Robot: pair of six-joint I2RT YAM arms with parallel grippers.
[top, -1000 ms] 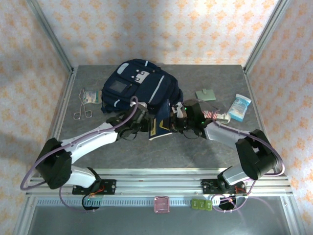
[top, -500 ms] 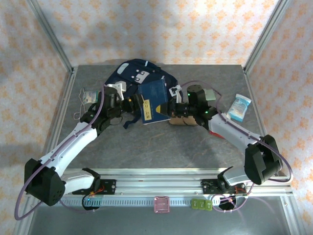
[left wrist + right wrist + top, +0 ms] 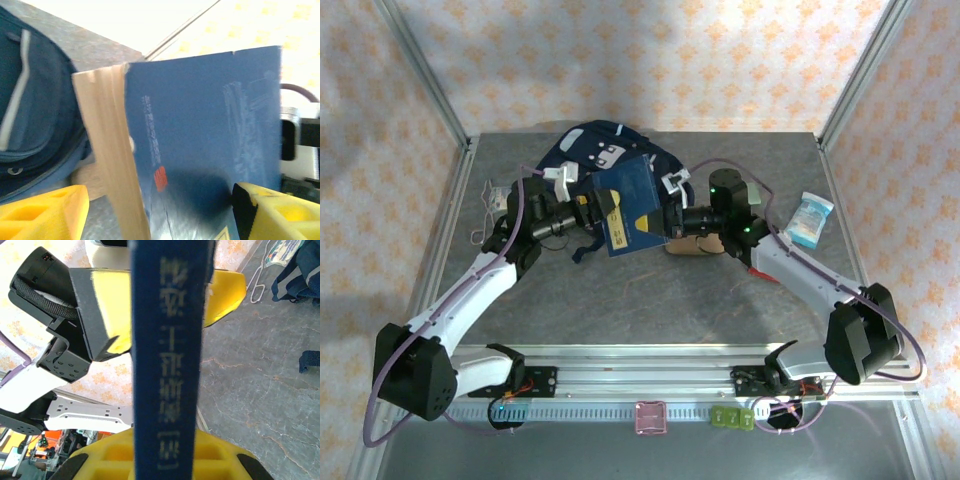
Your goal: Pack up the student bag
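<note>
Over grey tabletop (image 3: 720, 300), right gripper (image 3: 670, 221) pinches blue softcover book (image 3: 632, 215) by its spine; left gripper (image 3: 590, 207) straddles it, fingers spread. Navy fabric backpack (image 3: 603, 150) lies behind

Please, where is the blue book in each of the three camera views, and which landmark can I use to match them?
Top external: blue book at centre, tilted, student bag behind it.
Left wrist: its cover at centre and right, bag at far left.
Right wrist: its spine upright at centre, bag at top right.
Shared landmark: the student bag.
</note>
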